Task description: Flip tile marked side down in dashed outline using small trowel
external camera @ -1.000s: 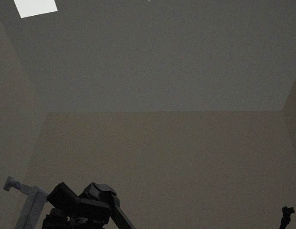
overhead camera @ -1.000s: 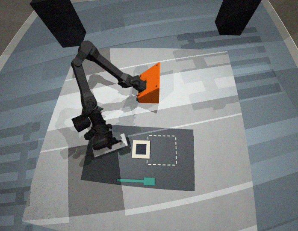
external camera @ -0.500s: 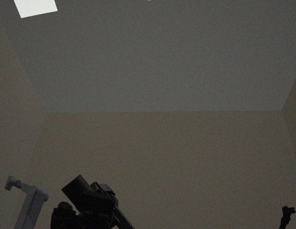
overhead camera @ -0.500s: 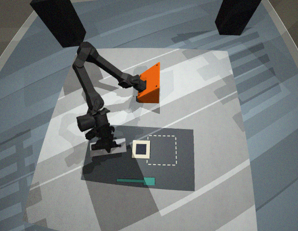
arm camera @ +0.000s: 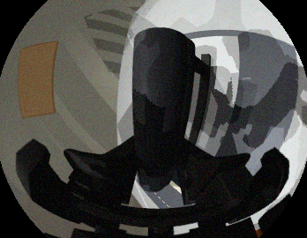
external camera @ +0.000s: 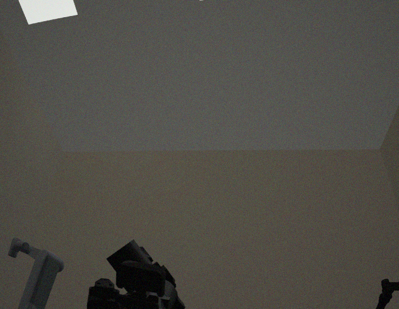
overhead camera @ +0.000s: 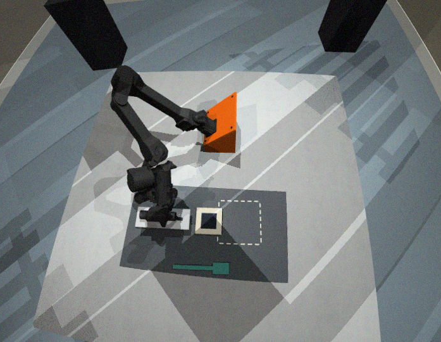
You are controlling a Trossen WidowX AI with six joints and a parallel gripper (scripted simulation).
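My gripper [overhead camera: 162, 220] [arm camera: 157, 134] is shut on the black round handle of the trowel [overhead camera: 184, 222] [arm camera: 162, 79], over the mat's left part. The trowel has a pale rectangular blade under the handle, left of the tile and apart from it. I cannot tell whether the blade touches the mat [overhead camera: 275, 235]. The tile [overhead camera: 198, 220] lies flat, its cream rim and dark centre square facing up. Its right edge covers part of the left line of the dashed outline [overhead camera: 260, 220]; most of the tile lies outside it. Fingers and wrist hide part of the trowel.
A flat teal paddle-shaped tool [overhead camera: 221, 268] lies along the mat's front. The arm reaches from an orange wedge-shaped mount [overhead camera: 224, 118] at the back of the pale table [overhead camera: 305, 139]. Two dark posts [overhead camera: 90, 33] [overhead camera: 347, 25] stand behind. The exterior view shows mostly wall and ceiling.
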